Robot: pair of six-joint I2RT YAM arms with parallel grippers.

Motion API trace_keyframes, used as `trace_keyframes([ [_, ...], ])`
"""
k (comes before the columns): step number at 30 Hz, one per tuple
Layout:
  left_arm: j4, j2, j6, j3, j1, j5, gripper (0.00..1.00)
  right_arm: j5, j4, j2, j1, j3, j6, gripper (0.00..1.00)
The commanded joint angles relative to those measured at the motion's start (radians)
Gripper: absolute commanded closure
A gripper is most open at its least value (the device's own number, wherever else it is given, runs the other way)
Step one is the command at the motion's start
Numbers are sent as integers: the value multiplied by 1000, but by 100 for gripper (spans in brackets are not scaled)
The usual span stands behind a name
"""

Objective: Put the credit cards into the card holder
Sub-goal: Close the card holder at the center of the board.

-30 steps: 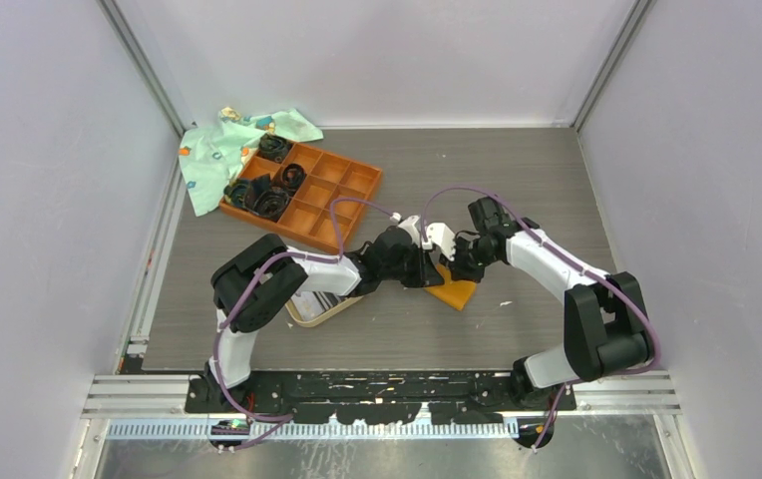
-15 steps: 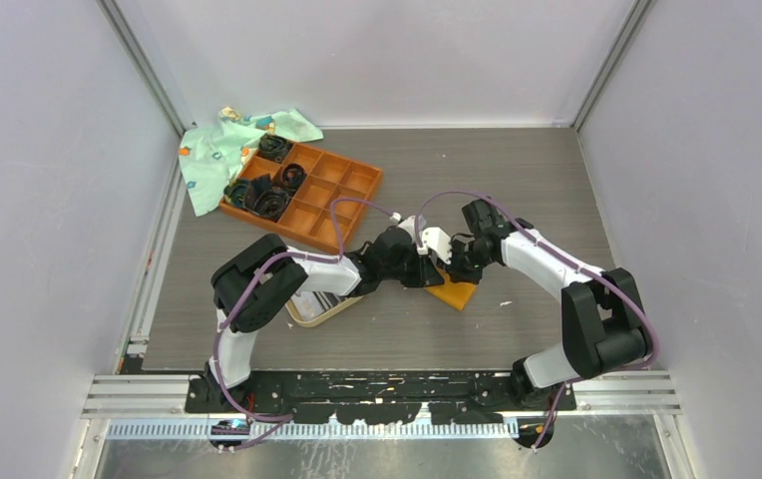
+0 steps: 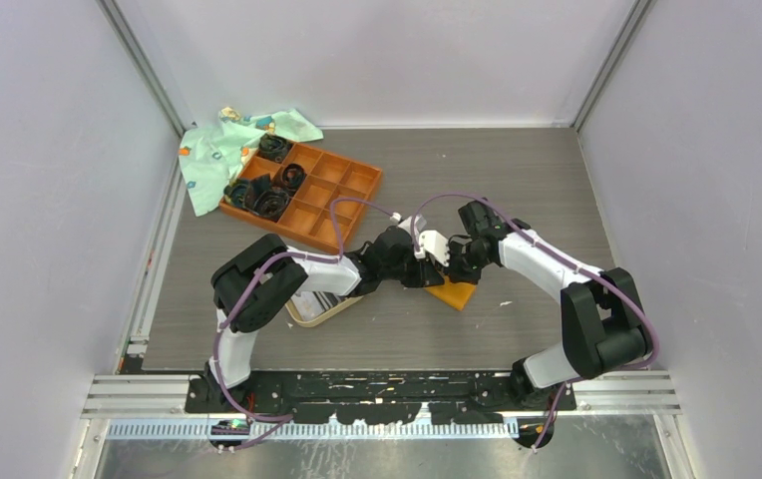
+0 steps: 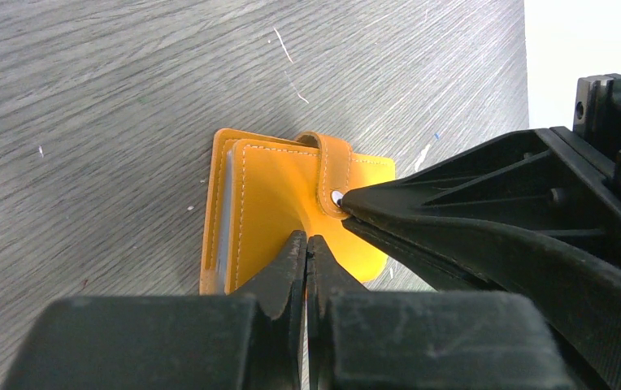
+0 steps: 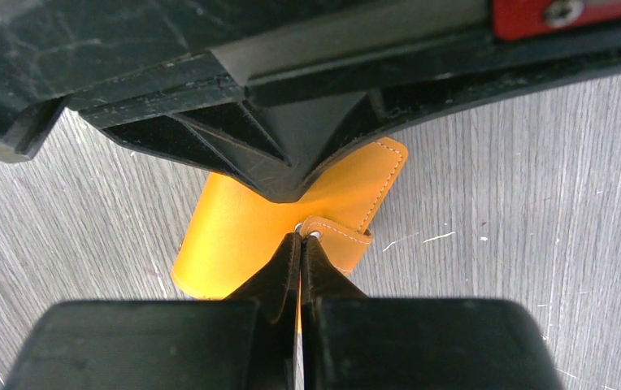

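Orange card holder [image 4: 268, 207] folded, strap [image 4: 333, 166] over cover; L gripper [image 4: 306, 240], R gripper [image 5: 300, 240] closed.

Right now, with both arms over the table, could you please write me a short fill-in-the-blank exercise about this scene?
1. The card holder is ____ in colour.
2. The left gripper and the right gripper both have their jaws ____.
3. The coiled items in the compartment tray are ____ in colour.
Missing words: orange; shut; black.
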Motion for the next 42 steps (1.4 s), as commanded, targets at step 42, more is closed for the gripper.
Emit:
trace_keyframes([
  [42,133,20,-16,-66,11,10,100,192,-85,131,112,-82,-129,99],
])
